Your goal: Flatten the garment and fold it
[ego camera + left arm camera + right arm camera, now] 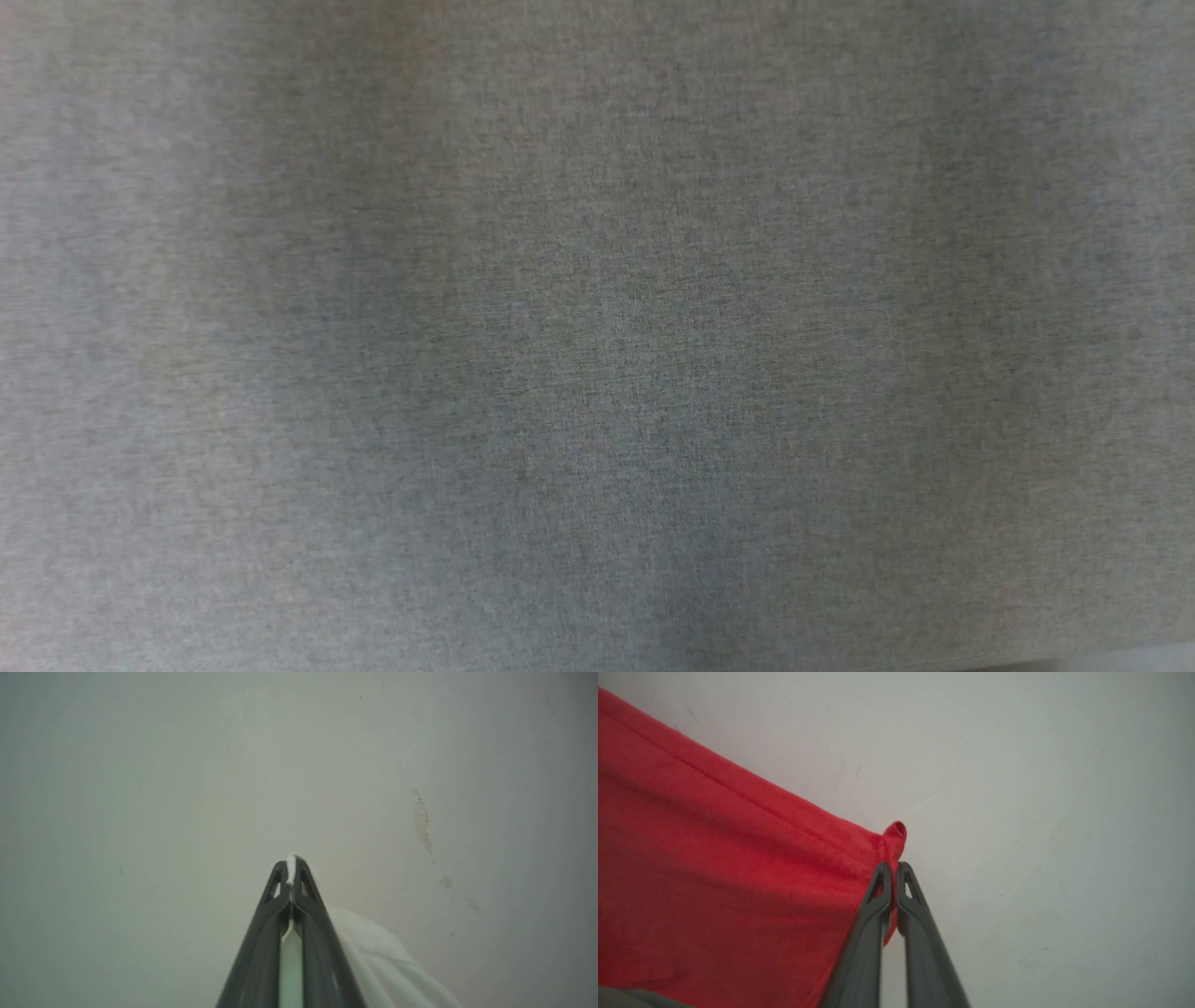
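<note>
The garment's red body (719, 868) hangs to the left in the right wrist view, its hemmed corner pinched between the tips of my right gripper (893, 870), which is shut on it; a small nub of red cloth pokes out past the tips. In the left wrist view my left gripper (290, 870) is shut on a thin edge of the garment's white fabric (383, 952), which drapes down to the right of the fingers. Both grippers point at a pale plain surface.
The head view looks closely at a grey woven cloth surface (597, 336). Behind the left gripper, the pale surface (140, 788) carries a few chipped, stained patches (422, 820) at the right.
</note>
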Tool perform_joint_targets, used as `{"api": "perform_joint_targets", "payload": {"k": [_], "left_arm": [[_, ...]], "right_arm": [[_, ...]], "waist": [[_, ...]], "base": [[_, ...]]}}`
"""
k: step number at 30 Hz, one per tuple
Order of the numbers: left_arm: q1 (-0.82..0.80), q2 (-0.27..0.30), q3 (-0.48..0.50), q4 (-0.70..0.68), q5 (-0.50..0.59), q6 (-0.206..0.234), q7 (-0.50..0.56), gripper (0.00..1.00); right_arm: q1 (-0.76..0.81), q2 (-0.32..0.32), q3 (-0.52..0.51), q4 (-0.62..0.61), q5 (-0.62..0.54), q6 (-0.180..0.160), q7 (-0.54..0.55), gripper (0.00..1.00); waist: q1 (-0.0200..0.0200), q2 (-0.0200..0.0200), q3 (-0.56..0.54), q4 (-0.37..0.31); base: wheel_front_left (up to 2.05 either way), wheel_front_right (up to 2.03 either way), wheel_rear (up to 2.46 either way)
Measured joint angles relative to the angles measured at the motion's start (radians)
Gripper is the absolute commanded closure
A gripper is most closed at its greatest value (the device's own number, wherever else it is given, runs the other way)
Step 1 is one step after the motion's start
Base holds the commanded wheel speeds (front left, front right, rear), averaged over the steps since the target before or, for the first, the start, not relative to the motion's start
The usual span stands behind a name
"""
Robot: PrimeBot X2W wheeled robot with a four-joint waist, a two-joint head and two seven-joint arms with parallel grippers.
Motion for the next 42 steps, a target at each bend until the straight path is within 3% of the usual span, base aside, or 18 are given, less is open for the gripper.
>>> {"api": "perform_joint_targets", "payload": {"k": [8,16,21,27,33,42], "left_arm": [[0.265,0.026,-0.059,0.111,0.034,-0.033,-0.009,1.00],[0.624,0.021,-0.117,0.151,0.018,-0.042,0.075,1.00],[0.892,0.021,-0.163,0.096,-0.019,-0.058,0.198,1.00],[1.204,0.053,-0.185,-0.065,-0.083,-0.056,0.348,1.00],[1.470,0.082,-0.192,-0.249,-0.123,0.004,0.453,1.00],[1.755,0.090,-0.188,-0.400,-0.170,0.080,0.482,1.00]], "right_arm": [[0.169,0.002,0.074,0.124,0.073,0.000,-0.077,1.00],[0.446,-0.026,0.145,0.150,0.206,0.000,-0.095,1.00],[0.637,-0.057,0.170,0.122,0.272,0.000,-0.075,1.00],[0.841,-0.077,0.155,0.050,0.320,0.000,-0.057,1.00],[1.019,-0.090,0.121,-0.018,0.325,0.000,-0.014,1.00],[1.282,-0.074,0.030,-0.110,0.291,0.000,0.075,1.00]], "waist": [[-0.0002,0.0000,-0.013,0.011],[-0.0004,0.0000,-0.116,0.040],[-0.0005,0.0000,-0.205,0.058],[-0.0006,0.0000,-0.311,0.076],[-0.0007,0.0000,-0.396,0.094],[-0.0005,0.0001,-0.463,0.120]], "base": [[0.00,0.00,0.00],[0.00,0.00,0.00],[0.00,0.00,0.00],[0.00,0.00,0.00],[0.00,0.00,0.00],[0.00,0.00,0.00]]}}
